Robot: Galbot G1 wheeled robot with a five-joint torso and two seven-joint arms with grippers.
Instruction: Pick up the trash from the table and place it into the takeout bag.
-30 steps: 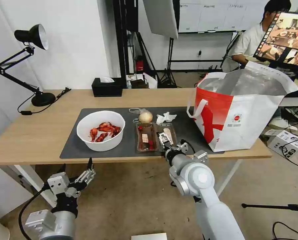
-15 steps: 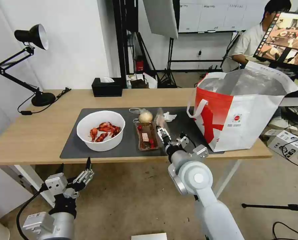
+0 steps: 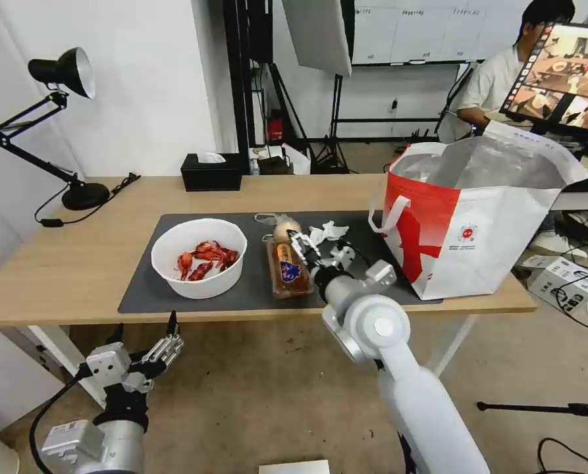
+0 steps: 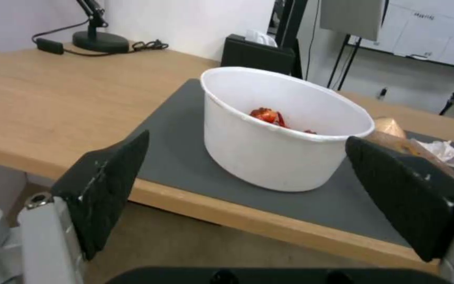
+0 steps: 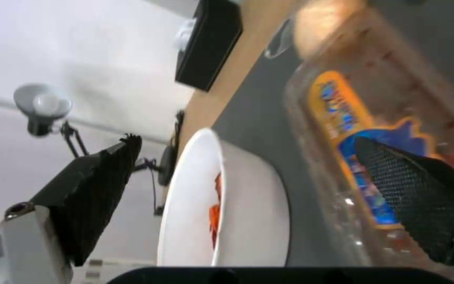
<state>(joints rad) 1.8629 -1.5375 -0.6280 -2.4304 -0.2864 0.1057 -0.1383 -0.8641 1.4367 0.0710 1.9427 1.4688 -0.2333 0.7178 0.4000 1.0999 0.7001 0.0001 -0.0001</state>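
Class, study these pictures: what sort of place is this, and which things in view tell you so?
Probably an office or lab used as a recording studio: a softbox on a light stand, a whiteboard on the back wall, and a monitor beside a long table.

One bowl (image 3: 199, 258), one plastic tray (image 3: 288, 268), one tissue (image 3: 328, 232), one bagged ball (image 3: 284, 227), one takeout bag (image 3: 484, 224), two grippers.

A white wall (image 3: 149, 85) fills the upper left, with a black lamp (image 3: 56, 72) before it. Top centre hangs a whiteboard (image 3: 432, 29); dark stands (image 3: 336, 125) rise below it. A monitor (image 3: 563, 72) glows at upper right. Brown floor (image 3: 254, 395) spreads across the bottom.
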